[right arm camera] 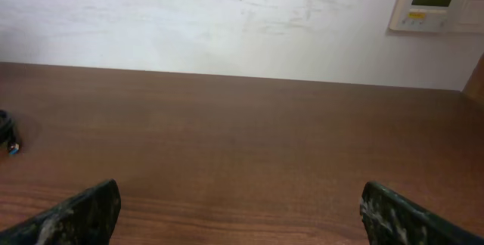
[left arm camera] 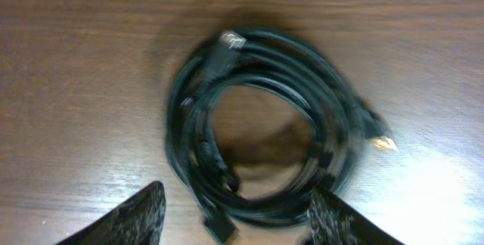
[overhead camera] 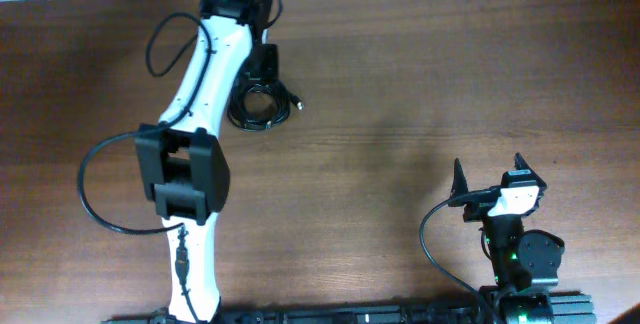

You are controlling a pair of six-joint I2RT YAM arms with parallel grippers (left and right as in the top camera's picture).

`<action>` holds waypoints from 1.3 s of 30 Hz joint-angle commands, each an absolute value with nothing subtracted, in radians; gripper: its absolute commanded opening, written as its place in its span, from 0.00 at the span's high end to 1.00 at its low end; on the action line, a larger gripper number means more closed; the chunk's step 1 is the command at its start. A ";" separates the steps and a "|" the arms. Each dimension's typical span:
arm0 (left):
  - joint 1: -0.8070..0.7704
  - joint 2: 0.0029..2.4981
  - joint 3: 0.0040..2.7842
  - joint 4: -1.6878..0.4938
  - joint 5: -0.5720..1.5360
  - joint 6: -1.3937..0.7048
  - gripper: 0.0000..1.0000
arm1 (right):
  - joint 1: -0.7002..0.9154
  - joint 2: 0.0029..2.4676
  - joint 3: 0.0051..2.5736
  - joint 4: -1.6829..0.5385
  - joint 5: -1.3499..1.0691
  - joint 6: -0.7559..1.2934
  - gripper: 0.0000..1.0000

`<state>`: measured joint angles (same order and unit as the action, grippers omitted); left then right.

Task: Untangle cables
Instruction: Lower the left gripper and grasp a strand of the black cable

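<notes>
Wooden table [overhead camera: 420, 104], left tool [left arm camera: 238, 197] above cables [left arm camera: 185, 147]

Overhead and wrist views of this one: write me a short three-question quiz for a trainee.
1. True or false: the cables lie stretched out straight and apart from each other.
2. The left claw is: A shut on the cables, B open over them, C parked next to the other arm's base.
3. Fill in: the right claw holds ____.
Key: 1 false; 2 B; 3 nothing.
</notes>
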<state>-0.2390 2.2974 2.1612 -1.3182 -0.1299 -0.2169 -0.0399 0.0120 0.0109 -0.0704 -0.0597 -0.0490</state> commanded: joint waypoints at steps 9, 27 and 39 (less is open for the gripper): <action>-0.095 2.296 1.938 -1.176 0.022 -0.249 0.55 | -0.033 0.006 0.006 -0.075 -0.051 -0.048 0.02; -0.105 2.267 2.159 -1.368 0.077 -0.249 1.00 | -0.033 0.006 0.006 -0.075 -0.051 -0.048 0.02; -0.114 2.251 2.375 -1.552 0.546 -0.234 1.00 | -0.033 0.006 0.006 -0.075 -0.051 -0.048 0.02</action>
<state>-0.1143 2.2929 2.3566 -1.5196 0.3893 -0.2470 -0.0399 0.0120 0.0109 -0.0704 -0.0597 -0.0494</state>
